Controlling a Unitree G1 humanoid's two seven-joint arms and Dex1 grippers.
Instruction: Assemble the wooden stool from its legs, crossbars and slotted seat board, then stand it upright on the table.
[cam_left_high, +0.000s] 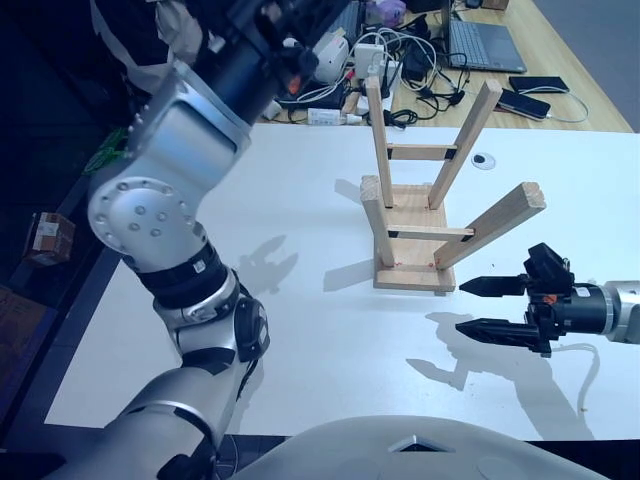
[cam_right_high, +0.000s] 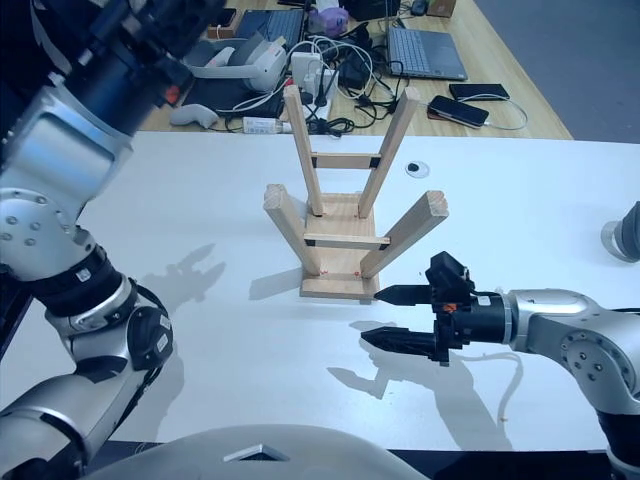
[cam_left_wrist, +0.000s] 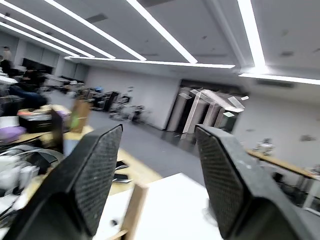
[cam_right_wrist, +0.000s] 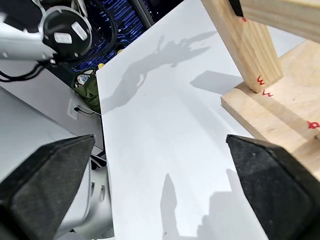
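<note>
- The stool (cam_left_high: 412, 208) is set upside down mid-table (cam_left_high: 300, 330), 4 legs (cam_left_high: 462, 140) up.
- The right gripper (cam_left_high: 461, 306) is held open, just near-right of the seat board (cam_left_high: 410, 276).
- The left gripper (cam_left_wrist: 157, 135) is held open, raised high.

1 seat board (cam_left_high: 412, 281), 4 legs (cam_left_high: 377, 225), 2 crossbars (cam_left_high: 422, 152), 2 hands (cam_left_high: 461, 306) (cam_left_wrist: 159, 129)

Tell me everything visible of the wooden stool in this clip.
The wooden stool is pale bare wood, assembled, and stands upside down. Its seat board lies flat on the white table, with four splayed legs pointing up, joined by two crossbars with dark ends. Red marks sit at the leg bases. The open right gripper hovers beside its near corner, not touching.
</note>
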